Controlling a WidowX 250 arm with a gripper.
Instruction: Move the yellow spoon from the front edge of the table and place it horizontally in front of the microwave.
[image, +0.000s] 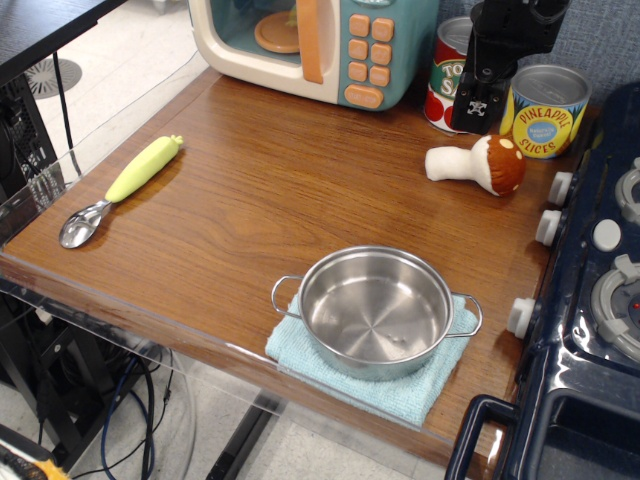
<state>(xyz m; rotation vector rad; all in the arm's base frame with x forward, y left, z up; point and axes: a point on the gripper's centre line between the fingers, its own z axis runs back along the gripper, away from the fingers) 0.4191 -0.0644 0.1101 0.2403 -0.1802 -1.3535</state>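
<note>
Steel pot (376, 311): round, shiny, two loop handles, empty; stands at the near edge of the table (290, 190) on a folded light blue cloth (420, 385), whose corner reaches the clear acrylic rim.

Yellow spoon (118, 190): lies flat near the left edge, slanted, its polished metal bowl toward the near left corner and its thick, tapered pale yellow-green plastic handle pointing toward the far side. Bare dark brown wood grain lies between it and the pot; nothing touches it.

Toy stove (600, 330): dark blue, along the right edge, with white knobs facing the tabletop.

Toy mushroom (480, 163): plush, cream stalk, brown spotted cap, on its side toward the far right, just beside the stove.

Two tins at the far right: one labelled pineapple slices (545, 112), yellow; one red-labelled tomato tin (450, 80), partly hidden.

Gripper (478, 112): black, hanging between the two tins, well apart from the spoon; whether its fingers are parted or together cannot be told.

Microwave (320, 45): toy, cream body, teal front, orange door handle and buttons, orange plate behind the window; at the far edge, with open wood in front of it.
</note>
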